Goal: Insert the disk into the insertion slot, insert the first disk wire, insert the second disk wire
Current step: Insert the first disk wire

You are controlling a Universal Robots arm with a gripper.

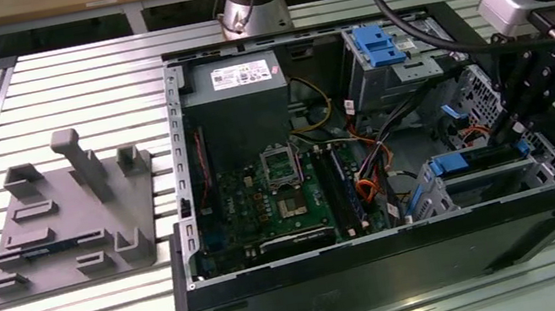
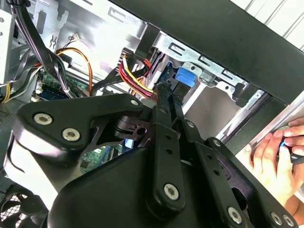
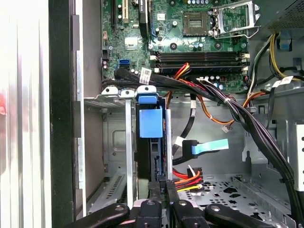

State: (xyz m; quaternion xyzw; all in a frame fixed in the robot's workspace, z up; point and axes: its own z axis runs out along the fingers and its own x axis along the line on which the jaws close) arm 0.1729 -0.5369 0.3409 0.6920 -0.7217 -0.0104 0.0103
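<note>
The disk in its blue carrier sits inside the insertion slot, the low silver cage at the exterior view's right, near corner of the open computer case. In the first wrist view the disk stands edge-on in the slot, blue tab facing me. My gripper reaches down to that end; its fingers meet right at the carrier's edge, and the gripper is shut just short of the blue tab. A loose black plug with a light blue pull tab hangs beside the disk.
Red, yellow and black wires and a thick black cable bundle run close by the slot. The motherboard, grey power supply and a taller bay with a blue latch share the case. A grey fixture lies outside. A hand rests beyond the case wall.
</note>
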